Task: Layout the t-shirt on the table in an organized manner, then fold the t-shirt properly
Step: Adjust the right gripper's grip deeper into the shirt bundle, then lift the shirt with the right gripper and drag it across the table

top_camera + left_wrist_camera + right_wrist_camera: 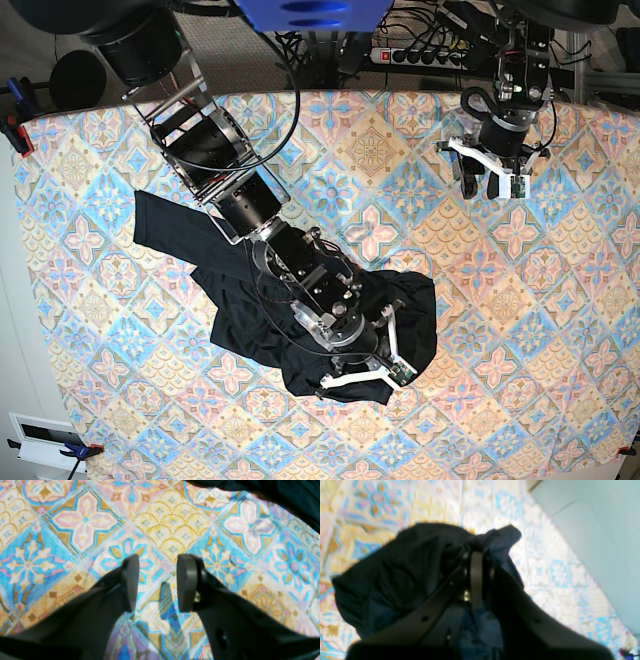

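The black t-shirt (240, 320) lies crumpled on the patterned table (560, 330), stretching from the middle left to the front centre. My right gripper (400, 372) is at the shirt's front right part. In the right wrist view the right gripper (476, 555) is shut on a bunched fold of the t-shirt (395, 575), which hangs over the table (545, 562). My left gripper (490, 185) hovers at the back right, apart from the shirt. In the left wrist view it (157, 582) stands open over the bare table (170, 522); black fabric (287, 495) shows at the top right.
A power strip (430, 55) and cables lie behind the table's far edge. A clamp (20, 110) holds the cloth at the back left corner. The table's edge and grey floor (595, 530) show on the right of the right wrist view.
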`<state>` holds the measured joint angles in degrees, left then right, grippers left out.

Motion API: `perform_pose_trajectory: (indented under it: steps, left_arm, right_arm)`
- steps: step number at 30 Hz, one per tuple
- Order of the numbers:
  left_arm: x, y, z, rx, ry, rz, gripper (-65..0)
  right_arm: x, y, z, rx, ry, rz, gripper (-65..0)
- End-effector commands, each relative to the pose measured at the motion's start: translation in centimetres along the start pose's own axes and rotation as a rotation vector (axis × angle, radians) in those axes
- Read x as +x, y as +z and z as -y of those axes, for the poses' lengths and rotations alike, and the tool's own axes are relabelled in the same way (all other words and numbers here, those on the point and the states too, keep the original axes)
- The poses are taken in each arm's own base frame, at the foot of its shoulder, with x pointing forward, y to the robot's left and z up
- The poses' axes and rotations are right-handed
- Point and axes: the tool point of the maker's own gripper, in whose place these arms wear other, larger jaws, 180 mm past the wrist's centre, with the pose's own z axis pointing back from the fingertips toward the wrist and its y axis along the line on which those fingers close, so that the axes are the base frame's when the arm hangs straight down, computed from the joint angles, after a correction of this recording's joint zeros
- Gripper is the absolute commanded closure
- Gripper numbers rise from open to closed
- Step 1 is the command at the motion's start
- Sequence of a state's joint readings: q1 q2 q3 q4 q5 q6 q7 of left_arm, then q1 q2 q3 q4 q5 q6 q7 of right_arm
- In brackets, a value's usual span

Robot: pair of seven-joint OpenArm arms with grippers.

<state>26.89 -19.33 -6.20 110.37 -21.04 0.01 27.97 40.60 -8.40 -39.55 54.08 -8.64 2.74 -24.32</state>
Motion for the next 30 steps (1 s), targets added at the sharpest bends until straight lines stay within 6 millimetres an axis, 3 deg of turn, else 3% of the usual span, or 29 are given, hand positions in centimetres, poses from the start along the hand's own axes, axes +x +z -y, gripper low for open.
perform_pose_trajectory:
  steps: [1,6,11,12,20,21,27,30]
  left_arm:
    - [1.3,0.1,-0.1,-0.002,-0.015,0.042,-24.0]
    - [1.4,0.1,-0.1,-0.002,-0.015,0.043,-24.0]
    - [1.4,0.1,0.0,-0.004,-0.015,0.046,-24.0]
    - [1.5,0.1,0.0,-0.004,-0.015,0.047,-24.0]
    - [2.0,-0.2,0.1,-0.006,-0.016,0.057,-24.0]
    - [2.3,-0.3,0.1,-0.005,-0.018,0.063,-24.0]
    - [3.2,-1.1,0.9,-0.027,-0.020,0.083,-24.0]
    - [3.8,-1.4,1.4,-0.042,-0.024,0.097,-24.0]
  right_arm:
    - [3.7,0.4,1.6,-0.039,0.003,0.085,0.0]
    - [6.3,1.8,2.5,-0.063,0.002,0.112,0.0]
    - [7.9,3.9,7.3,-0.158,-0.124,0.158,0.0]
    - [7.5,4.2,7.6,-0.166,-0.155,0.156,0.0]
    - [-2.2,8.4,10.9,-0.284,-0.280,0.039,0.0]
    - [-4.0,9.3,11.2,-0.304,-0.293,0.016,0.0]
    - [-10.2,15.6,12.7,-0.419,-0.353,-0.048,0.0]
    - [-12.7,18.7,11.5,-0.443,-0.377,-0.088,0.0]
